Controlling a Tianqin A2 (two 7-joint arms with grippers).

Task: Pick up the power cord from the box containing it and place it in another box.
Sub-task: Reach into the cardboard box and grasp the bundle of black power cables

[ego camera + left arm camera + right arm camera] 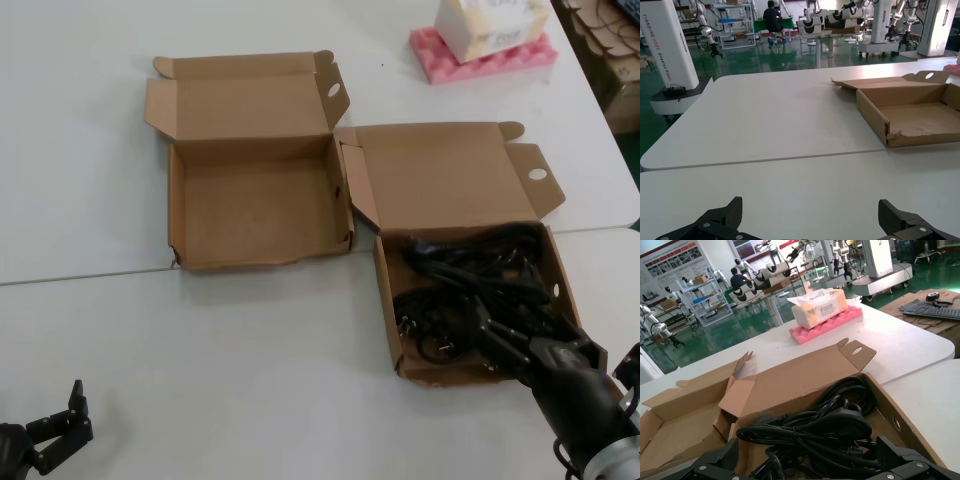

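Note:
The narrower box (388,300) with the slanted lid holds a tangle of black cords. The looped power cord (445,285) lies among them; it also shows in the right wrist view (805,430). My right gripper (497,335) is open, high over the near part of this box, its fingers (900,455) spread either side of the cord bundle and closed on nothing. The wider box (255,262) with the wavy front rim stands empty to its left, also in the left wrist view (910,139). My left gripper (65,420) is open and empty at the table's near left corner.
A pink foam pad (483,55) with a tissue pack on it sits at the back right, also in the right wrist view (827,322). A table seam (90,275) runs across beside the boxes. Flat cardboard (605,40) is stacked past the right edge.

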